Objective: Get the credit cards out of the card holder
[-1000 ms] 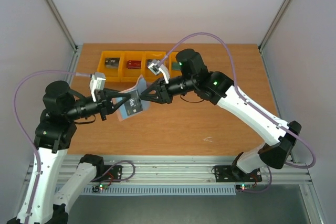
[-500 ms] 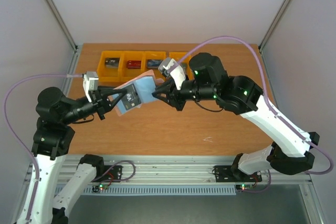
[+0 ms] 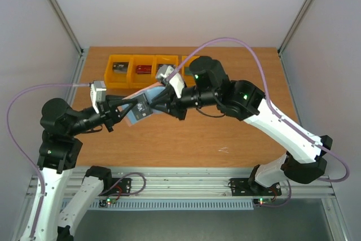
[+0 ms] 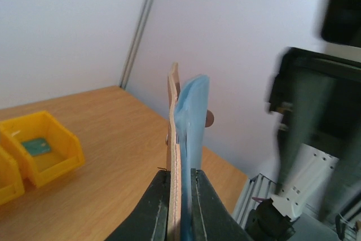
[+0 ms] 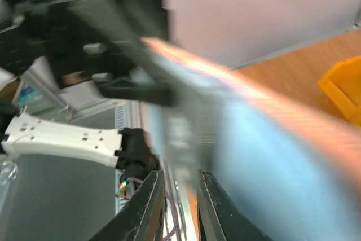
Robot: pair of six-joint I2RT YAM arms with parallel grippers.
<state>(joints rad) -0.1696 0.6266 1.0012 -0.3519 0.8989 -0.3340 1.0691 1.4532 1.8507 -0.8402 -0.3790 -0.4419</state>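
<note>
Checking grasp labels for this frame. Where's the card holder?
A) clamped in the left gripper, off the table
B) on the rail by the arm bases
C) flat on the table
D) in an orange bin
A: the left wrist view shows the card holder pinched edge-on in the left gripper, raised above the table.

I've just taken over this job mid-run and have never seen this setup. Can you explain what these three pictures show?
Two robot arms are bolted at the near edge of a wooden table. The overhead picture looks down from behind them; the other two come from a camera on each wrist. The left gripper is clamped on one edge of the card holder, holding it off the table. The right gripper has its tips at the holder, but its blurred view does not show whether it grips anything. A row of orange bins stands at the far side.
</note>
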